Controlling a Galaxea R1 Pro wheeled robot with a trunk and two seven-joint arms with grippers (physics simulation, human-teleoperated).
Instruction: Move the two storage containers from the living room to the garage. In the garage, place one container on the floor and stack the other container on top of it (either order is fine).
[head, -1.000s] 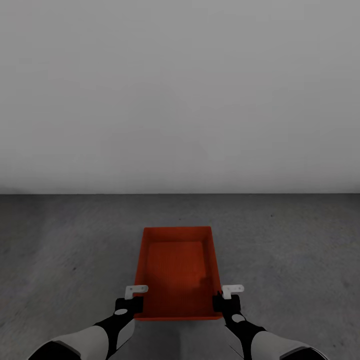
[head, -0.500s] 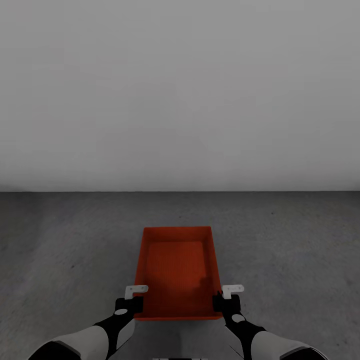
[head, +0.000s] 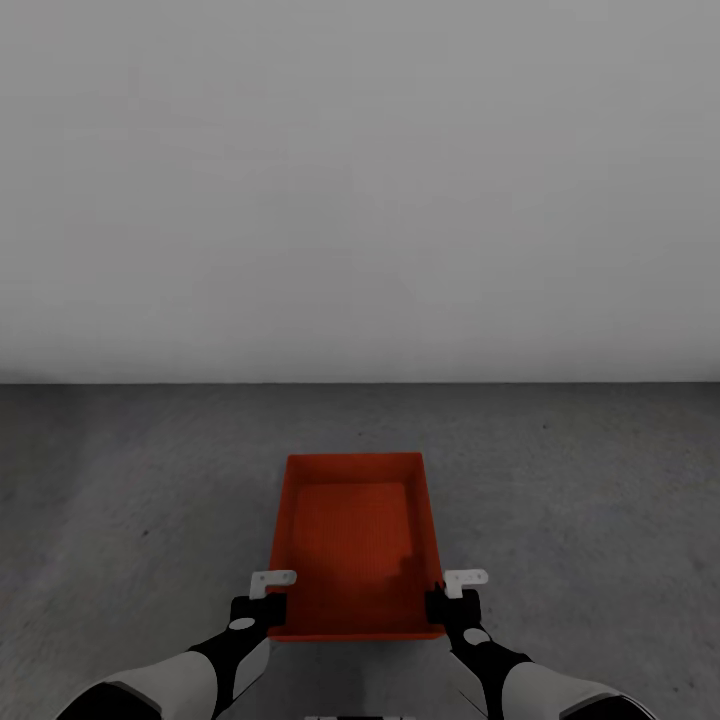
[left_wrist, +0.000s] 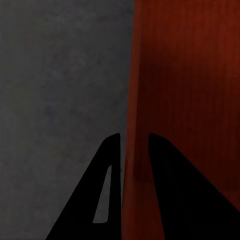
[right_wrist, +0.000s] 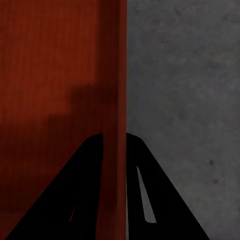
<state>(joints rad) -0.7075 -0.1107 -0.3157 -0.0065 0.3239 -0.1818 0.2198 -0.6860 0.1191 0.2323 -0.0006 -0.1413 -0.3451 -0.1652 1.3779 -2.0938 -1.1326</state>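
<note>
Dull grey concrete floor (head: 150, 480) runs back to a plain pale wall (head: 360, 180); whether the orange-red bin (head: 355, 540) rests on it is unclear

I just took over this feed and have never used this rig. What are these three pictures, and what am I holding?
The large picture comes from the robot's head camera, looking down over both arms. The two small ones come from cameras at the wrists, looking along each gripper's fingers. The left gripper and the right gripper each pinch a side wall of one orange-red container, near its close end. In the wrist views the container wall runs between the dark fingers. Below it is the grey concrete floor, with a plain pale wall ahead. Whether the container rests on the floor or hangs just above it cannot be told.
</note>
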